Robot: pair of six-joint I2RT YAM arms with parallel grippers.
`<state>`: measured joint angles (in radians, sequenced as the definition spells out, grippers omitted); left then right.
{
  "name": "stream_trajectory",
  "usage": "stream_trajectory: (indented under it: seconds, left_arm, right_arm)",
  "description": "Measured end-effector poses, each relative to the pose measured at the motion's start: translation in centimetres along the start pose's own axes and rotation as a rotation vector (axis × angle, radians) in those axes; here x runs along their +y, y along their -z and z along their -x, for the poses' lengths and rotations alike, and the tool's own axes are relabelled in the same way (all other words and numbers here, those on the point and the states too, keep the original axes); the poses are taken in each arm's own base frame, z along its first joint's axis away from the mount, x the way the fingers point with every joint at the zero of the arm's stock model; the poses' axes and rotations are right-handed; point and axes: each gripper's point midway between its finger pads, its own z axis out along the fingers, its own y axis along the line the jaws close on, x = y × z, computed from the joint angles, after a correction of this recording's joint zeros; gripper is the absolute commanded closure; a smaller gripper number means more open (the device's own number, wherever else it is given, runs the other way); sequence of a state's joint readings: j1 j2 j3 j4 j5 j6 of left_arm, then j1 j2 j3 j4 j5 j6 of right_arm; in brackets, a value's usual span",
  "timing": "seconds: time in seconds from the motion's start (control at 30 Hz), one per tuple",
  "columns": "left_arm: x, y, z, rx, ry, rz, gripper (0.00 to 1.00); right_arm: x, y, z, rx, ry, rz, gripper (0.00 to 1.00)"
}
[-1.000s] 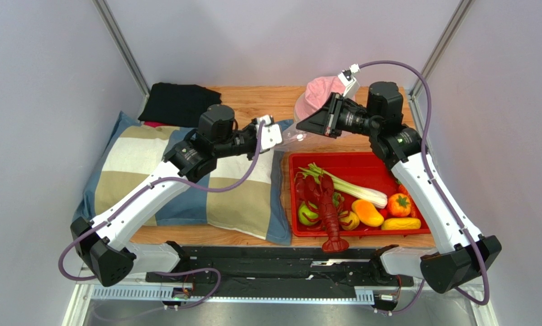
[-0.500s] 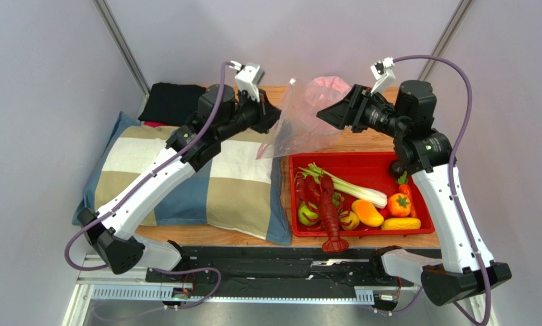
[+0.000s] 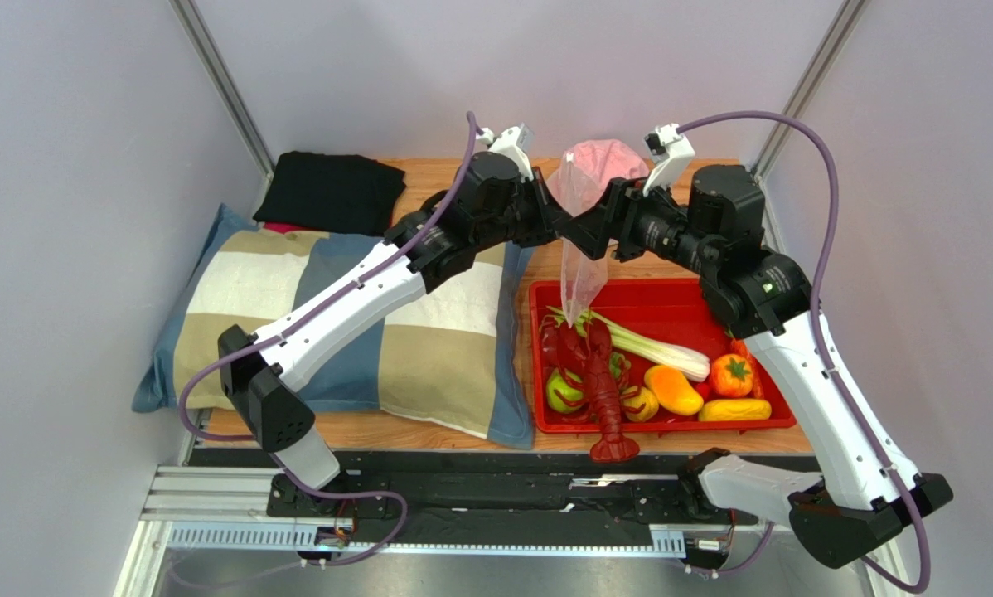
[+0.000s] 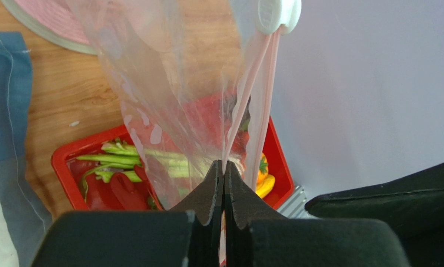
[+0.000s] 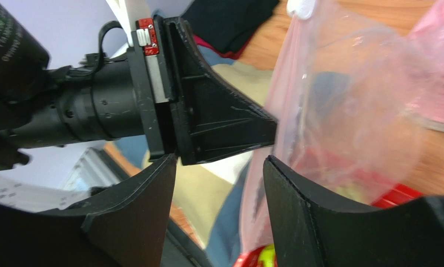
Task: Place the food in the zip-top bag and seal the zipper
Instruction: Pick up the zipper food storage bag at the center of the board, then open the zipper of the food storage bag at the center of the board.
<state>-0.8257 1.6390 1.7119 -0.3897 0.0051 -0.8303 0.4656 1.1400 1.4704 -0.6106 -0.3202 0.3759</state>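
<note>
Left claw (image 4: 224, 177) is pinched shut on the zip-top bag (image 4: 168, 111), right on the zipper (image 4: 256, 94) strip at its mouth edge, so the bag dangles below it, limp and folded flat. Just to the right, almost nose to nose, my right claw (image 5: 220, 164) stands with jaws apart and nothing in it (the bag's edge sits just ahead of its tips). My worry: if it bites both layers together, the mouth will not open. If it lunges, the two claws could knock and my pinch may slip, dropping the bag. Below and nearer than both claws, the food lies in the red tray (image 3: 701, 305): lobster (image 3: 604, 386), celery (image 3: 645, 342), apple (image 3: 564, 393), with the bag's low corner hanging close over them.
</note>
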Motion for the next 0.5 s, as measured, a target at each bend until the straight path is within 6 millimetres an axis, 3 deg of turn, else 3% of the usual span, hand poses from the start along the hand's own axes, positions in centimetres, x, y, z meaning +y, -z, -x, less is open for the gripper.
stream_trajectory:
  seconds: [0.17, 0.37, 0.5]
  left_arm:
    - [0.7, -0.5, -0.3, 0.009, 0.062, 0.035, 1.0]
    - [-0.9, -0.1, 0.6, -0.003, 0.098, -0.009, 1.0]
    - [-1.4, 0.0, 0.7, -0.002, 0.11, -0.023, 1.0]
  right_arm:
    - [-2.8, -0.3, -0.3, -0.005, 0.098, -0.149, 0.47]
    - [-5.5, -0.5, -0.9, 0.009, 0.179, -0.262, 0.48]
    - [-6.2, -1.0, -1.6, 0.04, 0.2, -0.276, 0.57]
